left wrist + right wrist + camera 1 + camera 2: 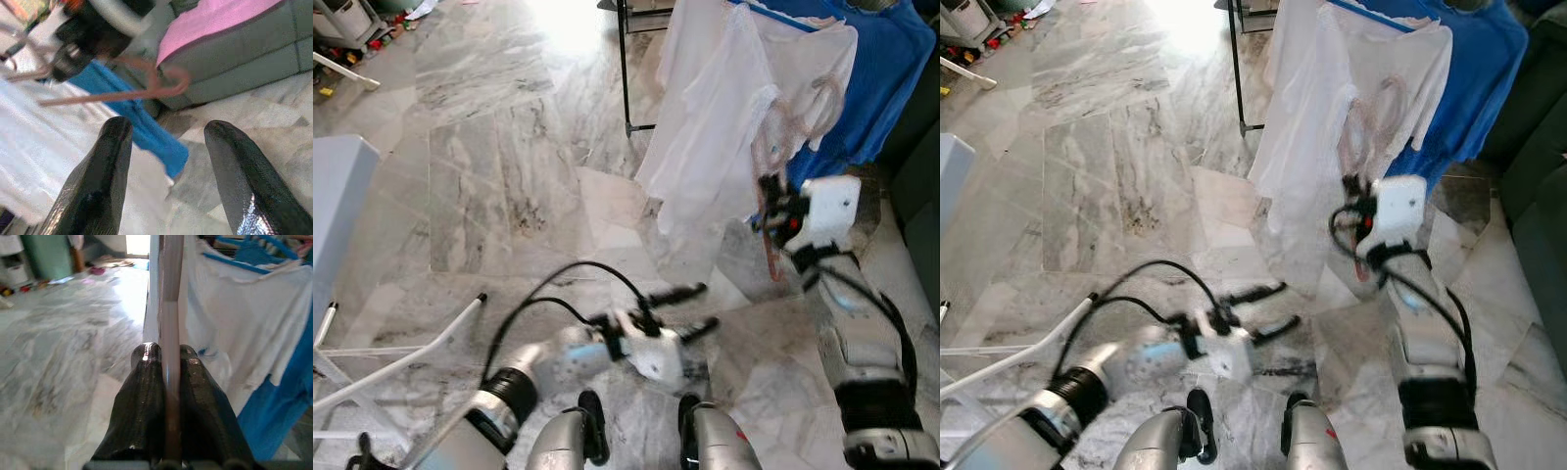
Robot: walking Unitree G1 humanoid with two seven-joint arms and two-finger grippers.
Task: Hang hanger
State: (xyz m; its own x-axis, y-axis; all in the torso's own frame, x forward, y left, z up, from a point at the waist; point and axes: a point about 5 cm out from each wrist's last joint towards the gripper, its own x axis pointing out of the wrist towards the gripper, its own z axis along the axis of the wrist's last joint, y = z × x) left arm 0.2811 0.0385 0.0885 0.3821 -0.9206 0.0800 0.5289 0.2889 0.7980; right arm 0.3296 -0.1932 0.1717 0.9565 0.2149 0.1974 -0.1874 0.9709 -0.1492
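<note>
The pink hanger (795,122) is a thin rod-like frame, blurred in the head views, held up in front of the white shirt (724,137) on the drying rack (625,69). Its long axis runs roughly upright, rising from the right tool (770,211) toward the garments, and a lower stretch of it drops below the tool beside the wrist. In the right wrist view a straight pale pink bar (170,357) runs lengthwise between the two glossy black fingers (142,406), which are closed tight against it on both sides. In the left wrist view its curved hook (168,81) shows against a grey sofa with a pink cushion (220,24).

The left tool (690,308) hangs low over the grey-veined marble floor (499,166), well apart from the hanger, its fingers (98,181) spread wide with nothing between them.

Behind the white shirt hangs a blue garment (891,69). A white folding frame (401,357) stands at the robot's left.
</note>
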